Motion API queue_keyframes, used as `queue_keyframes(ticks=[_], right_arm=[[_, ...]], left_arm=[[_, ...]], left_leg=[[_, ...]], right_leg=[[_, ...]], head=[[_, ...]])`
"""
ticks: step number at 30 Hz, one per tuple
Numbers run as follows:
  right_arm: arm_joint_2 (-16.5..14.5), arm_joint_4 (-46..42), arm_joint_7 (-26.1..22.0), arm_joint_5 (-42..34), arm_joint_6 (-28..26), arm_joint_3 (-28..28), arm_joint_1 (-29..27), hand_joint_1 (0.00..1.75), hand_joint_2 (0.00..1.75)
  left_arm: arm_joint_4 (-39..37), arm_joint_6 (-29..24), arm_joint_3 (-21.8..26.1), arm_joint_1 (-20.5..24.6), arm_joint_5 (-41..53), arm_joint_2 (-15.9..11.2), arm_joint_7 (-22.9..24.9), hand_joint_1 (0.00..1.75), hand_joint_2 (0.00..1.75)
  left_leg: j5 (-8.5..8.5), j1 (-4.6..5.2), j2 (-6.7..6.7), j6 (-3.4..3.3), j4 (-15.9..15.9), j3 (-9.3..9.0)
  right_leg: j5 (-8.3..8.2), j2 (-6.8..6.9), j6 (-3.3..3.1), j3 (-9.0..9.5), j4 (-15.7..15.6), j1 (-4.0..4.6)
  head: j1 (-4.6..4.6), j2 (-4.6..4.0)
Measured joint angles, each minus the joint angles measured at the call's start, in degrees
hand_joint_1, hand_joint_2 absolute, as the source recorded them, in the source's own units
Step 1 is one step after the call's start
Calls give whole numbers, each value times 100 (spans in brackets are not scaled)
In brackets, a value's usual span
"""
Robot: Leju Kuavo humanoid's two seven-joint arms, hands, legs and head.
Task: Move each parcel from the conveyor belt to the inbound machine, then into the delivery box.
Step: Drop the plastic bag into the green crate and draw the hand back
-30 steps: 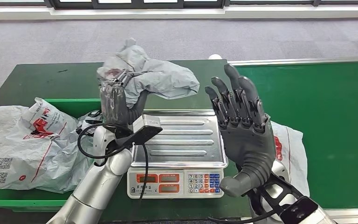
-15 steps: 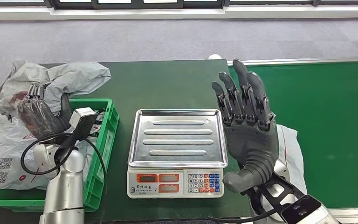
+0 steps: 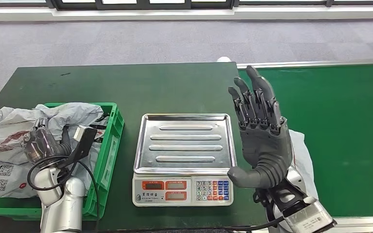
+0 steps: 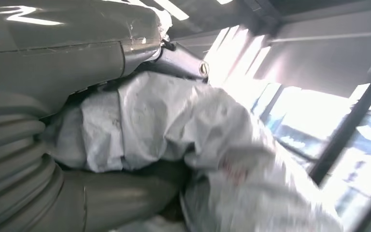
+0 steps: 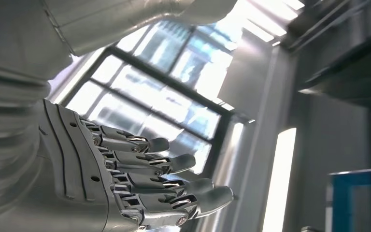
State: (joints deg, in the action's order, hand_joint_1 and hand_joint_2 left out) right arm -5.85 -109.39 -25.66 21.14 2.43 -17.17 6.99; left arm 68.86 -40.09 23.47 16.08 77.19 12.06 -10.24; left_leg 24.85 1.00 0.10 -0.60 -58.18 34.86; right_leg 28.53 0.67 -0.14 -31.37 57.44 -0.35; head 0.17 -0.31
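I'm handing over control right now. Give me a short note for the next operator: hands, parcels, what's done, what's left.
Left hand: open, releasing a grey parcel in the green delivery box.
Right hand: open, raised beside the scale, holding nothing.
Scale tray is bare.
Other parcels lie in the box and spill over its left side.
A white parcel lies on the conveyor belt behind the right hand.
Done: the grey parcel has reached the box.
Left: weigh and box the white parcel.

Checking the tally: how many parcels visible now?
3. One grey parcel being released by the left hand in the green box, one white bag beside it, one behind the right hand. More may be hidden.
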Motion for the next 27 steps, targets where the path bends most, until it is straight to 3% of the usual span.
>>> queue_keyframes(ticks=[6, 7, 9, 10, 11, 13, 15, 19, 22, 27], right_arm=[[232, 0, 48, 50, -76, 140, -107, 0, 175], [252, 0, 49, 51, -78, 149, -109, 0, 131], [287, 0, 98, 148, -141, 166, -112, 0, 44], [311, 0, 179, 328, -248, 177, -116, 0, 44], [348, 1, 329, 666, -443, 202, -127, 0, 87], [460, 17, 798, 1591, -946, 310, -167, 0, 175], [605, 107, 1303, 2358, -1262, 492, -203, 0, 175], [1047, 682, 2172, 3494, -1222, 939, -171, 0, 175], [1489, 1381, 2873, 4593, -997, 1317, -87, 0, 175], [2279, 2830, 3593, 5545, -427, 1845, 23, 0, 175]], left_arm=[[-224, 0, 39, 25, 23, -63, 184, 0, 175], [-241, 0, 40, 28, 23, -68, 185, 0, 175], [-272, 0, 39, 32, 14, -78, 211, 0, 87], [-291, 0, 37, 32, -15, -82, 251, 0, 44], [-308, 0, 29, 29, -90, -84, 301, 0, 0], [-293, 0, -15, -6, -433, -78, 346, 0, 0], [-163, 0, -78, -90, -1001, -44, 235, 0, 0], [167, 40, -375, -315, -2356, 5, -43, 0, 0], [370, 111, -701, -492, -3117, -4, -162, 0, 0], [526, 266, -1204, -679, -3664, -44, -329, 0, 0]], left_leg=[[8, 4, 19, 6, 3, -23], [8, 4, 19, 7, 5, -25], [9, 4, 19, 8, 8, -30], [9, 5, 19, 9, 10, -33], [10, 5, 19, 10, 12, -36], [12, 8, 19, 11, 16, -44], [17, 13, 20, 13, 18, -53], [32, 24, 11, 4, 20, -85], [40, 32, -14, -5, 21, -110], [45, 43, -56, -27, 19, -131]], right_leg=[[0, -21, -1, 10, 1, -4], [1, -21, -2, 10, 2, -4], [3, -21, -5, 12, 2, -4], [4, -22, -6, 13, 2, -5], [5, -22, -7, 15, 2, -5], [8, -21, -9, 23, 1, -8], [12, -22, -9, 31, 1, -13], [27, -14, 2, 70, -4, -24], [42, 10, 15, 105, -7, -33], [54, 58, 30, 134, -12, -46]], head=[[1, 0], [1, 0], [1, 0], [0, 0], [0, 0], [0, 0], [1, 0], [1, 0], [1, 0], [1, 0]])
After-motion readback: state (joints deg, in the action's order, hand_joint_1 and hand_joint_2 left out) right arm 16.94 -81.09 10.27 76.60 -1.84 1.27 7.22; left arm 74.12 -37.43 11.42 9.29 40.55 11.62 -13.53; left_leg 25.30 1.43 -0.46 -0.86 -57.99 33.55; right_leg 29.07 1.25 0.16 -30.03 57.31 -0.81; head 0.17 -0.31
